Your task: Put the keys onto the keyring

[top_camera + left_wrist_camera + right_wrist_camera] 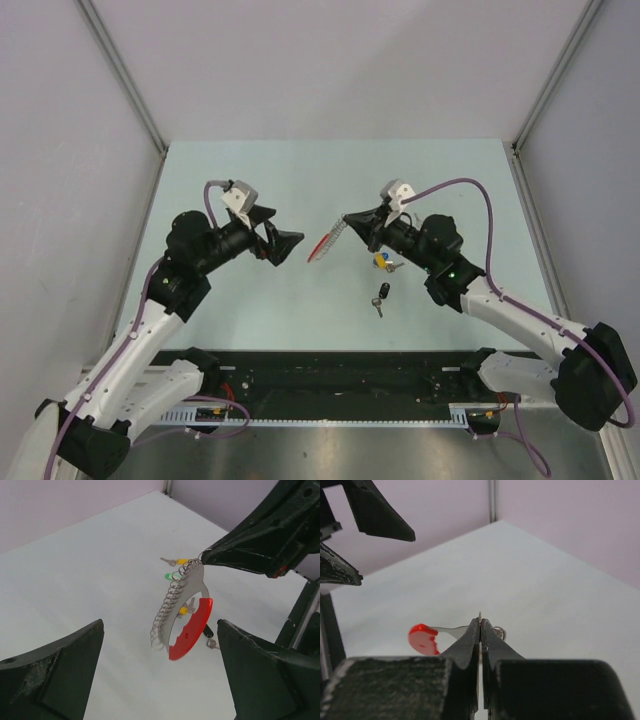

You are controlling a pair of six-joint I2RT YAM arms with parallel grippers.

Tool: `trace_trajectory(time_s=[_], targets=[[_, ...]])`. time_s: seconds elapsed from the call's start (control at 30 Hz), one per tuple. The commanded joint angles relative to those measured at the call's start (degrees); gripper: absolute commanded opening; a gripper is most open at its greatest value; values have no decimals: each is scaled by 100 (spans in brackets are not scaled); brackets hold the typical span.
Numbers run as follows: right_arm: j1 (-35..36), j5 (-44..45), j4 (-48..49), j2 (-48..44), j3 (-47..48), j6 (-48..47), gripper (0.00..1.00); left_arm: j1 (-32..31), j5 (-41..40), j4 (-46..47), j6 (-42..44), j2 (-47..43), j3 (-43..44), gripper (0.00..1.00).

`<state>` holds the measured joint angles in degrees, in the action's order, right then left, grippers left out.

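Observation:
The keyring (pixel 322 245), a grey coil-edged loop with a red tag, hangs in the air from my right gripper (pixel 346 221), which is shut on its top end. In the left wrist view the keyring (pixel 190 630) dangles between and beyond my open, empty left gripper (pixel 160 680). The right wrist view shows the right gripper (pixel 480 626) pinched shut on the keyring's metal, with the red tag (pixel 422 638) to the left. The black-headed key (pixel 381 295) and a blue-and-yellow key (pixel 381 262) lie on the table under the right arm. A yellow key (pixel 180 561) and a green key (pixel 170 576) lie beyond.
The pale table (pixel 250 180) is walled at the back and both sides. A black strip (pixel 330 385) runs along the near edge between the arm bases. My left gripper (pixel 287 228) faces the right gripper, a short gap apart.

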<state>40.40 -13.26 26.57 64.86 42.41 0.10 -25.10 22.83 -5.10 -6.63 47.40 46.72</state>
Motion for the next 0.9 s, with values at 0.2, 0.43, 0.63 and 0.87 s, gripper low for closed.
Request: trace_trajectory(time_s=[0.2,0.43,0.63,0.87], targets=[[-1174,-2908,3221,96,-436,2090,0,23,1504,1160,250,463,425,100],[-1280,-3543,3969,491,-427,2407,0,14,2304,1697,-22,1104,768,93],[-1351,-3781,4541,817,-436,2723,0,-135,2841,1847,92,1386,813,74],[-1360,-3912,5218,1195,-409,3110,0,-548,2631,1644,540,1474,690,58]])
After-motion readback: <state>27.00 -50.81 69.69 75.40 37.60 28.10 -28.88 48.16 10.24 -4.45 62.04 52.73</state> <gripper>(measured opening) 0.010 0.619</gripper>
